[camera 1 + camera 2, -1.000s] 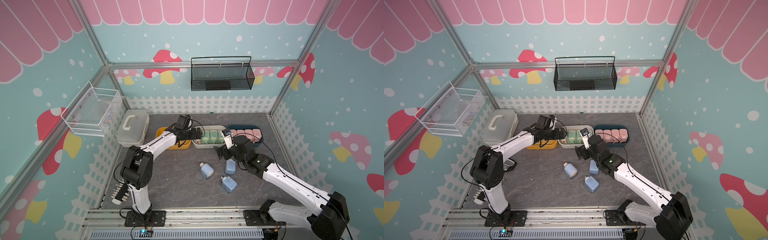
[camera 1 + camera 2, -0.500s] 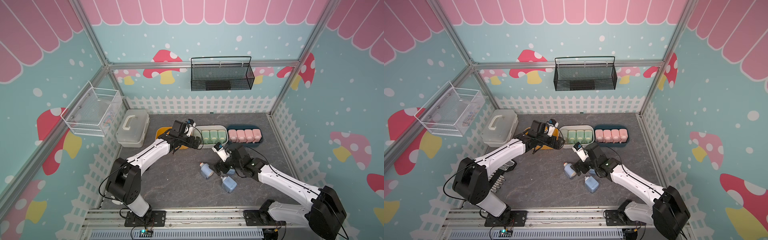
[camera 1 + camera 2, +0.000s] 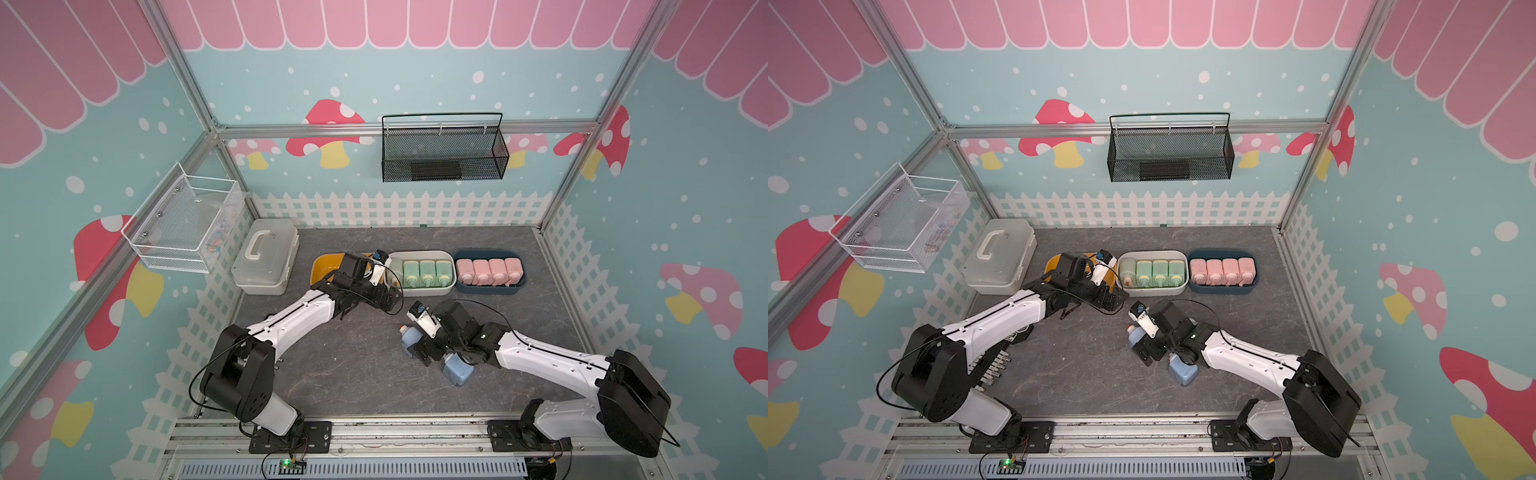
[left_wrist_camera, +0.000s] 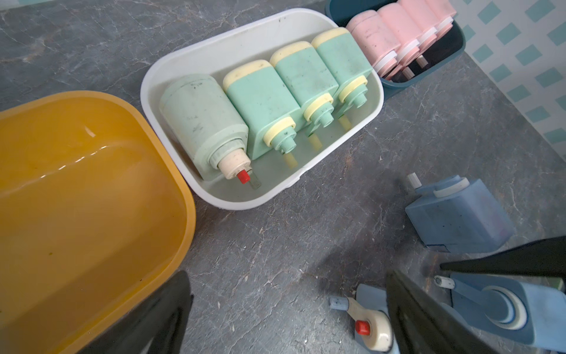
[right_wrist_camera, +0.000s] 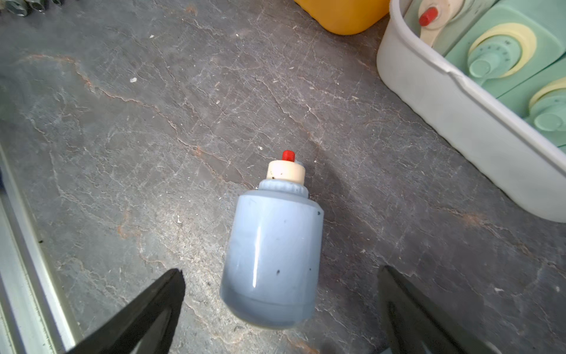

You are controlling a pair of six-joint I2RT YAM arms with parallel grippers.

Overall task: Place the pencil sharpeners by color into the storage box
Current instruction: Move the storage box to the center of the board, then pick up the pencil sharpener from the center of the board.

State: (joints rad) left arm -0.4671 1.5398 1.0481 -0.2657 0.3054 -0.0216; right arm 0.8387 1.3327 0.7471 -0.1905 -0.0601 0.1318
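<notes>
Three blue pencil sharpeners lie loose on the table in the left wrist view: a boxy one [image 4: 459,214], another [image 4: 496,306], and a round one with a red knob [image 4: 369,326]. My right gripper [image 5: 281,272] is open, low over the round blue sharpener [image 5: 272,251], which lies between its fingers untouched. In a top view that gripper [image 3: 417,352] covers part of this sharpener [image 3: 408,337]; another blue one [image 3: 457,371] lies beside the wrist. My left gripper [image 4: 284,321] is open and empty over bare table in front of the white box [image 4: 171,55]. Green sharpeners [image 3: 427,272] fill the white box. Pink sharpeners [image 3: 489,271] fill the dark blue box [image 3: 490,289].
A yellow box [image 4: 92,196] with nothing in it stands left of the white box, partly under my left arm. A white lidded case [image 3: 266,257] stands at the back left. A white picket fence [image 3: 399,208] borders the table.
My right gripper has moved from beside the boxes towards the front and down over the round blue sharpener. My left gripper has drawn back from the white box. Both stayed open.
</notes>
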